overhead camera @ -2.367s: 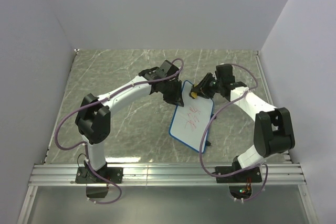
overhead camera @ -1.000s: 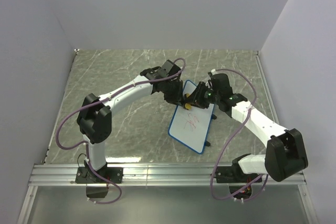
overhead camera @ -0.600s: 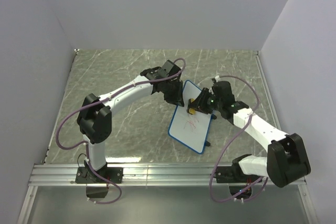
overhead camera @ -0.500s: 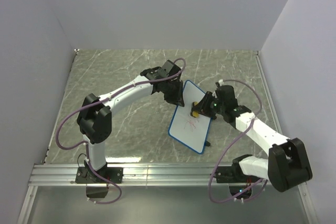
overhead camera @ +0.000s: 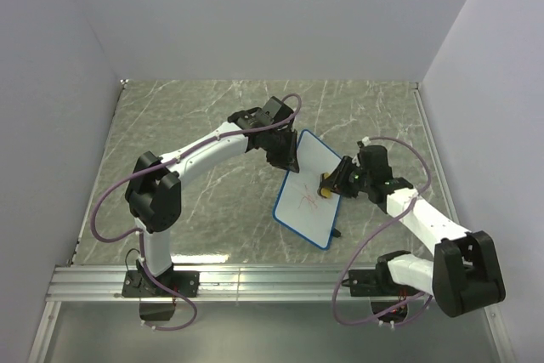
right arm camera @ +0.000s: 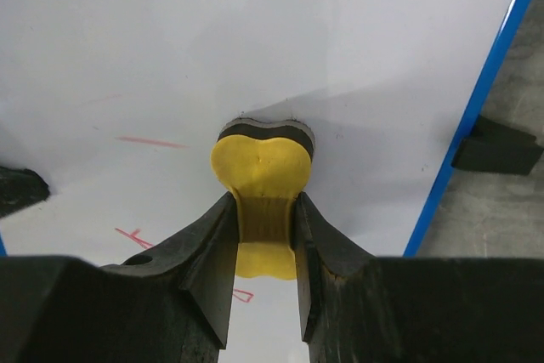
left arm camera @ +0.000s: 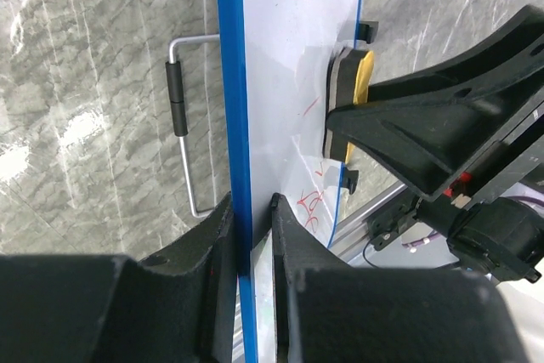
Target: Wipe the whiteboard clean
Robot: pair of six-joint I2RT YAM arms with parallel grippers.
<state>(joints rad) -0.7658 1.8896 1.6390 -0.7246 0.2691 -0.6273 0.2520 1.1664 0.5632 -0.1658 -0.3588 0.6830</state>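
Note:
The whiteboard (overhead camera: 299, 212), white with a thin blue frame, stands tilted at the table's middle. My left gripper (overhead camera: 289, 161) is shut on its upper left edge, and the blue frame (left arm camera: 240, 125) runs between the two fingers. My right gripper (overhead camera: 333, 183) is shut on a small yellow eraser (right arm camera: 259, 167) whose dark pad presses against the board's face (right arm camera: 255, 40) near the right edge. From the left wrist the eraser (left arm camera: 354, 91) shows side-on against the board. Faint red scribbles (overhead camera: 308, 201) remain at the board's middle, and thin red lines (right arm camera: 144, 140) lie left of the eraser.
A wire stand (left arm camera: 180, 116) props the board from behind. Black feet (right arm camera: 497, 146) stick out at the board's right edge. An aluminium rail (overhead camera: 272, 282) runs along the near edge, and white walls close the table's other three sides.
My right gripper has dragged the eraser from the board's upper left part down and right across its face. Fewer red marks show. The left gripper has held still.

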